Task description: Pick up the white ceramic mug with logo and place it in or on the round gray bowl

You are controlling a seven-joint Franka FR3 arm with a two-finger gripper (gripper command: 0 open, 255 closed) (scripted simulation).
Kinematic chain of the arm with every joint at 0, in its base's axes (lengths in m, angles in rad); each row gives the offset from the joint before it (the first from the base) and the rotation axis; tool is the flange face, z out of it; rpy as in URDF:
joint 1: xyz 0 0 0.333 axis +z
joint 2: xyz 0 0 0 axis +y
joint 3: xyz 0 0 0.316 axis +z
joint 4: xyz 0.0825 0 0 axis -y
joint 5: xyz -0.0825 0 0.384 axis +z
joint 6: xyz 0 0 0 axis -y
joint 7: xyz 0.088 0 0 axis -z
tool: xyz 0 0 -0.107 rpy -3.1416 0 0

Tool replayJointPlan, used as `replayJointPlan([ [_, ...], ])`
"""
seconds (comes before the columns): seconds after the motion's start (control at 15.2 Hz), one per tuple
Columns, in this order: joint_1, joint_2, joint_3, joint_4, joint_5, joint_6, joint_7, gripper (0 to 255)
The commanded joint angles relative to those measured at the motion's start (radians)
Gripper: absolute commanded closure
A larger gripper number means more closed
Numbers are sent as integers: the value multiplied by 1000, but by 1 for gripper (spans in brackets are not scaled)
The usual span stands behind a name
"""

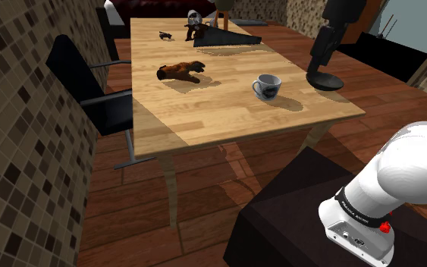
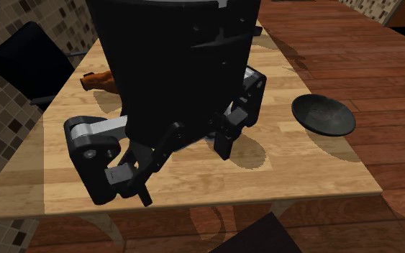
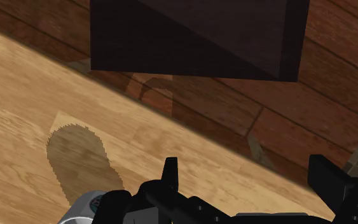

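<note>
The surface [image 1: 204, 114] is pale, smooth wood planks — the floor [image 1: 204, 182] darker, glossier wood; mug [image 1: 266, 86] smooth, bowl [image 2: 323, 115] faintly shiny.

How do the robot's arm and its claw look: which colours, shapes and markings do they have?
The arm has rounded, glossy white shells. A black band with small white lettering, too small to read, rings it, and a small red mark sits beside that. The claw is all black: two fingers on hinged link bars, with a greyish plate on one side.
</note>
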Motion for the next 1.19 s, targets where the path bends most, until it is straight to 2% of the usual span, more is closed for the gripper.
replayJointPlan([
  [0.0,0,0,0,0,0,0,0,0],
  [0.59,-34,197,-138,-24,-66,254,-154,0],
  [1.12,-43,442,-257,49,-59,454,-297,0],
])
